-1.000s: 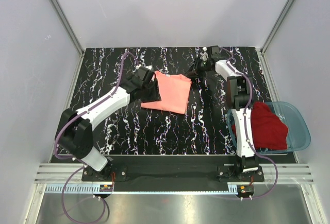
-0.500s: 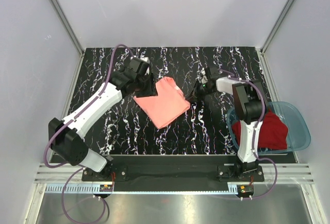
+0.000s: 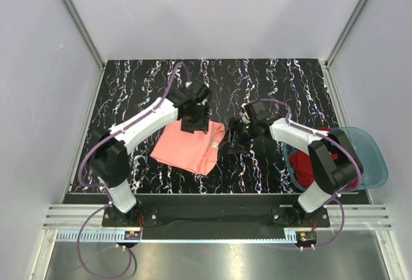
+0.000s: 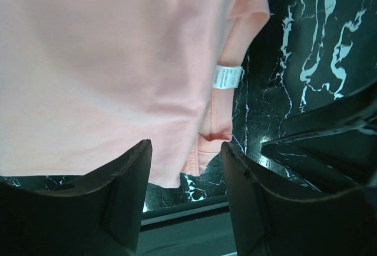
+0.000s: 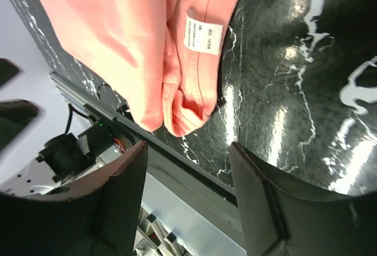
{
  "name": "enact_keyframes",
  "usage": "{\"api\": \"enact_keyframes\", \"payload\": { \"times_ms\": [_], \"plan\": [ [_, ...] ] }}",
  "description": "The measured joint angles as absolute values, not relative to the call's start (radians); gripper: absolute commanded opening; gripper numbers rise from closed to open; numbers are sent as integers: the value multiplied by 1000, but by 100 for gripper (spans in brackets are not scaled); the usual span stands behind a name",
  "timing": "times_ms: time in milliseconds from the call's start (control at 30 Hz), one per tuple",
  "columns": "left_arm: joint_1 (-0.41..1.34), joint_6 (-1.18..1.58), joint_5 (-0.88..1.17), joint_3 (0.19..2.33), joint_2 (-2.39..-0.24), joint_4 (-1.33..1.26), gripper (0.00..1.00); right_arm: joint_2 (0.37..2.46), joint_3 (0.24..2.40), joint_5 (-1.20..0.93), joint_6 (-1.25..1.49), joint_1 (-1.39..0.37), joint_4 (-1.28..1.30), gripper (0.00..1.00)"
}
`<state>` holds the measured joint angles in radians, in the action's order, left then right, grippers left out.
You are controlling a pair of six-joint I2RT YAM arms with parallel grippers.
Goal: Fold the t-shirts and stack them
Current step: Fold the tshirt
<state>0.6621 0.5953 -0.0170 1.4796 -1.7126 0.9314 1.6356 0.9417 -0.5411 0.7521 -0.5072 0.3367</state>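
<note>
**Student:** Where does the salmon-pink t-shirt [image 3: 187, 150] lie in the overhead panel?

**Tutor:** It is folded into a rough, skewed rectangle on the black marbled table [image 3: 283, 80]. It sits left of centre, toward the near half. Its small white label [image 5: 203, 35] is at the right-hand edge, where layered hems and a fold are bunched together.

**Student:** And the second garment?

**Tutor:** The dark red t-shirt [image 3: 300, 165] is heaped in the translucent blue basin [image 3: 380, 164] at the table's near right edge. The right arm [image 3: 302, 140] partly hides it, and it is well apart from the pink shirt.

**Student:** How does the left gripper [image 3: 195, 123] stand?

**Tutor:** It is over the far edge of the pink shirt. In its wrist panel the two dark fingers [image 4: 126, 200] are spread. Only cloth and a strip of table show through the gap, and nothing is pinched between them. Neither panel shows clearly whether the tips touch the fabric.

**Student:** And the right gripper [image 3: 238, 141]?

**Tutor:** It is just right of the shirt, beside the label edge, over bare table. Its fingers [image 5: 262, 209] are likewise parted and grasp nothing. In its wrist panel the shirt's bunched corner and label lie beyond the pads, apart from them. The table's near rail shows between the two fingers.
</note>
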Motion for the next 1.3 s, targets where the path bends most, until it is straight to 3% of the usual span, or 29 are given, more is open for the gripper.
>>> {"api": "enact_keyframes", "payload": {
  "times_ms": [333,567,800,1033,1133,1200,1300],
  "plan": [
    [905,561,-256,1600,-1905,979,59,1598,777,-588,781,-420,244,68],
    [947,552,-399,1610,-2011,1031,60,1602,639,-650,882,-419,89,68],
    [955,543,-454,1615,-2054,1028,48,1602,615,-657,930,-419,-8,65],
    [956,525,-463,1614,-2066,1019,31,1620,610,-664,980,-419,-96,56],
    [956,519,-470,1614,-2068,1014,30,1648,610,-673,1005,-419,-136,54],
    [956,514,-475,1614,-2074,1009,39,1668,610,-675,1023,-419,-160,53],
    [956,509,-479,1607,-2085,999,37,1689,611,-676,1046,-419,-185,52]
  ]
}}
